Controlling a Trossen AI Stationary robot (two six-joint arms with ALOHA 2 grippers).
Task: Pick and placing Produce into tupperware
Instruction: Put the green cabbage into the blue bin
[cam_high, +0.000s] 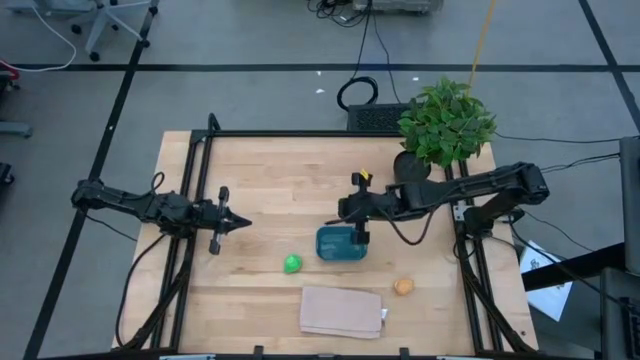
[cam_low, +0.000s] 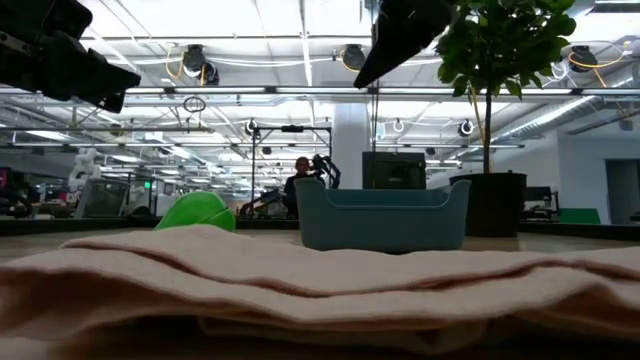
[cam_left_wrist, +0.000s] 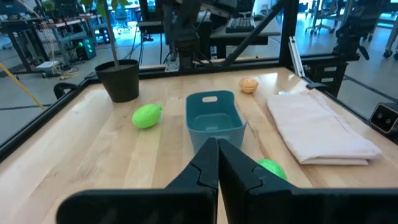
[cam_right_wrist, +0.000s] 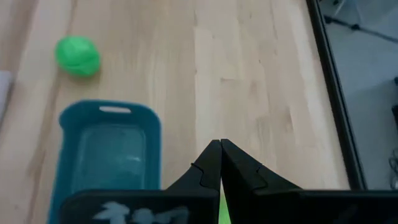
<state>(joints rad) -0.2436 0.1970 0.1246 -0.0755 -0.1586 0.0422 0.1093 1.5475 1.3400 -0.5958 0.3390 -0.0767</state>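
Fingers of the right gripper (cam_high: 361, 236) are seen pressed together, nothing visibly held, above the tub's (cam_high: 341, 245) far edge. Left gripper (cam_high: 243, 223) is likewise closed and empty, hovering well left of the tub. Nearest lies the cloth (cam_high: 342, 310); beyond it the bright green fruit (cam_high: 292, 264) sits just left of the tub, the orange fruit (cam_high: 403, 287) to its right. A pale green fruit (cam_left_wrist: 147, 116) lies near the plant pot (cam_left_wrist: 120, 79).

green fruit (cam_low: 197, 211) beside teal tupperware (cam_low: 381, 214)
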